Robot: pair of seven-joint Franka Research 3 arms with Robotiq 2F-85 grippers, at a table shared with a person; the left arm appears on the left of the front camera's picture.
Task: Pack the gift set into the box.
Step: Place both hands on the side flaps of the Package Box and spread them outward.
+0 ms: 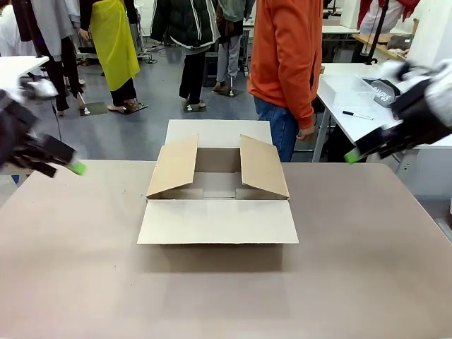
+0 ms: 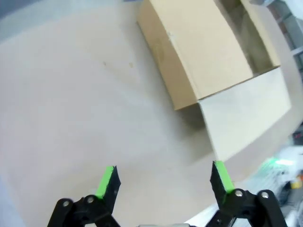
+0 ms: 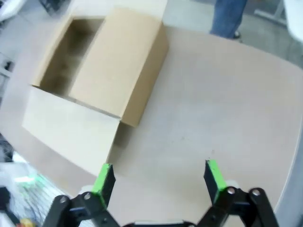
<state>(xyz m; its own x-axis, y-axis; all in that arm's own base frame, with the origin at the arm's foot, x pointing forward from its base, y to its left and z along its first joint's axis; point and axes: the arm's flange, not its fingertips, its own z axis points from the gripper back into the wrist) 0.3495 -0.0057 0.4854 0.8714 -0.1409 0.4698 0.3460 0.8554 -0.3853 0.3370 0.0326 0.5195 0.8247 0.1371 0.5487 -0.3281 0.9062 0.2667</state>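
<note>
The box [image 1: 217, 220] sits in the middle of the brown counter [image 1: 353, 275], open at the top. Its near and far flaps are folded flat outward, and its two side flaps stand slanted up. The left gripper [image 2: 163, 172] hangs off to the box's left, well apart from it, with its green pads spread wide and nothing between them. The right gripper [image 3: 158, 172] hangs off to the box's right, also well apart, with its jaws equally wide and bare. Beyond the box's far right corner stands a white counter [image 1: 332, 106]. It carries a pale tray [image 1: 344, 86] and a black pen [image 1: 358, 114] nearer the box. Both lie behind the right gripper and apart from it. A person in an orange top [image 1: 286, 49] stands just behind the box.
</note>
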